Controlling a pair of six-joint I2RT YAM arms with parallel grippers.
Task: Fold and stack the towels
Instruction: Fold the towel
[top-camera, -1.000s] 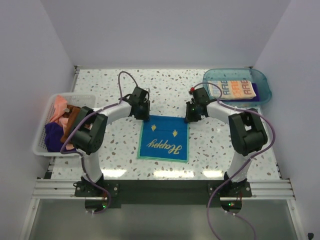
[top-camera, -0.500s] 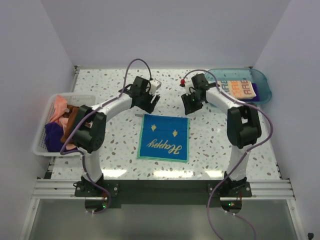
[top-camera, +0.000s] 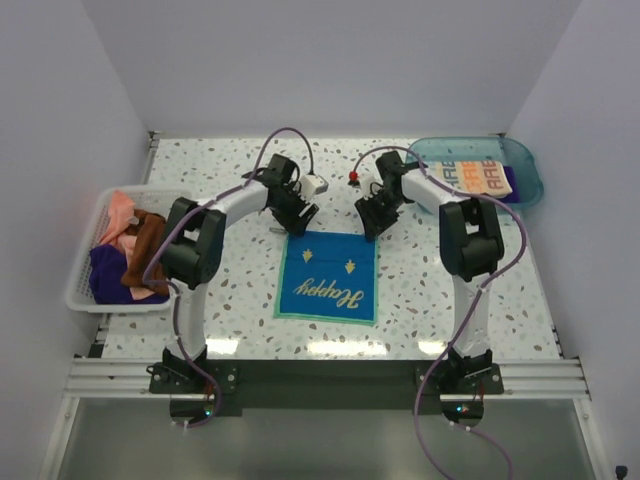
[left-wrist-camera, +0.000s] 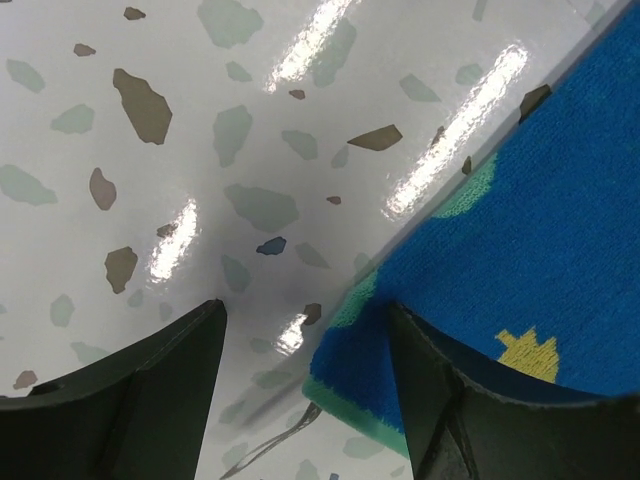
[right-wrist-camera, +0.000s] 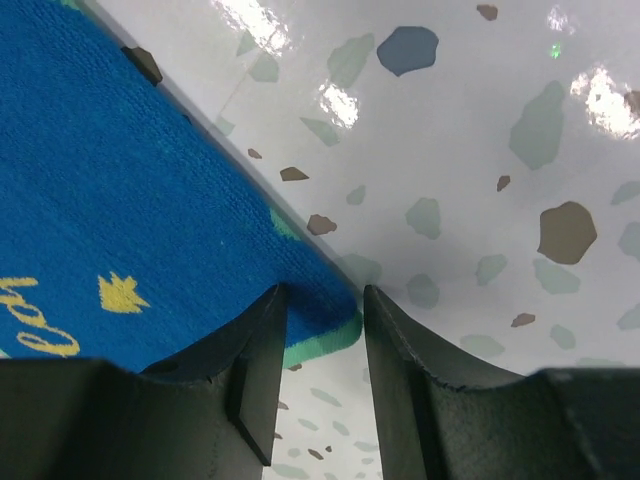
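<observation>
working over glossy white tabletop with grey-brown speckles (top-camera: 430, 290), plain pale walls around. noting unfolded blue terry towel with green border and yellow "happy" script (top-camera: 328, 278) lying flat at centre, between both arms. judging it soft, light, limp, looped pile likely grippy on slick surface; pinching far corners looking best. seeing left gripper (left-wrist-camera: 305, 310) standing wide apart, straddling far-left corner, holding nothing. seeing right gripper (right-wrist-camera: 324, 295) parted narrowly over far-right corner, cloth not pinched. spotting crumpled pink, brown and purple towels (top-camera: 125, 245) waiting in white slatted plastic basket (top-camera: 82, 275).
</observation>
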